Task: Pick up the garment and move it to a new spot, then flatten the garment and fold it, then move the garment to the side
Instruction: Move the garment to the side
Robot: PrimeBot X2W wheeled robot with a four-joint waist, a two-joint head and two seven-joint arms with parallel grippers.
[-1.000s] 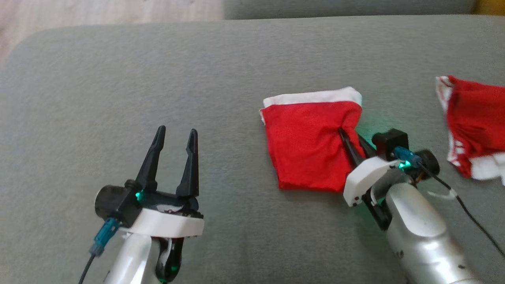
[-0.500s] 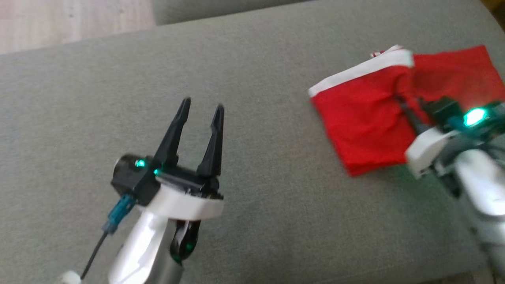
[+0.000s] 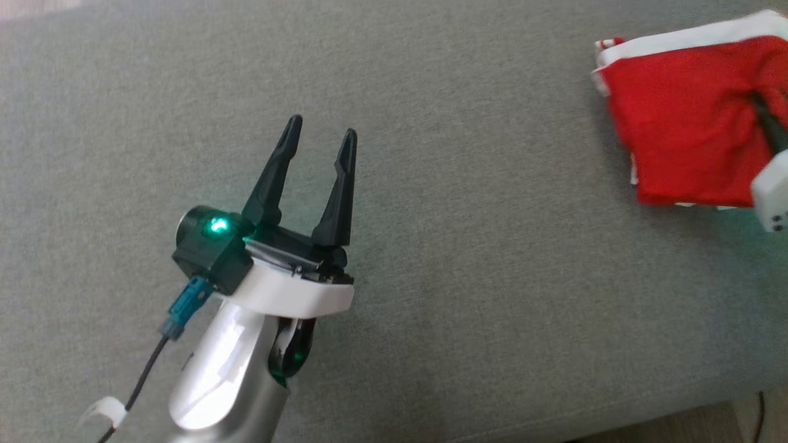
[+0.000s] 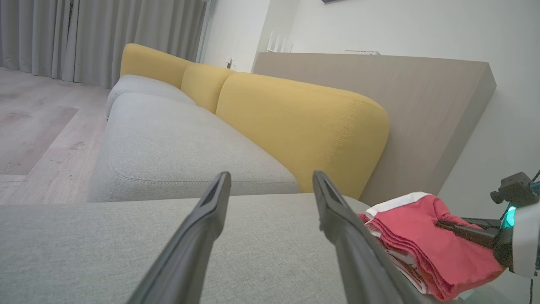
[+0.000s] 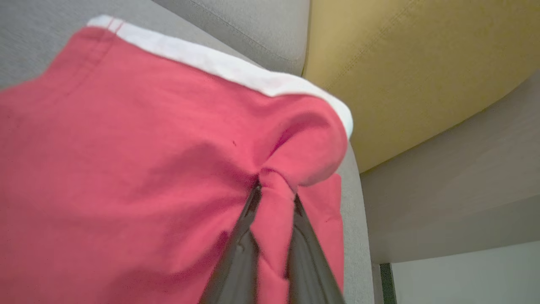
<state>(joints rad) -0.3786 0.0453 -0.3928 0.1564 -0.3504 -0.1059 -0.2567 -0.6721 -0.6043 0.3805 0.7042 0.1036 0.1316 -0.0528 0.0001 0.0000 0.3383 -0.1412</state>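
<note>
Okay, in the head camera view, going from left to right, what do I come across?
Left end effector, open above the seat → bare stretch of grey sofa cushion → folded red garment with its white band, at the right edge.

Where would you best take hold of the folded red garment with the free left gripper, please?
Probably the left edge of the garment, approached from its left, low and level. The folded layers stack thick there and face the open left gripper; the right gripper pinches the right side.
</note>
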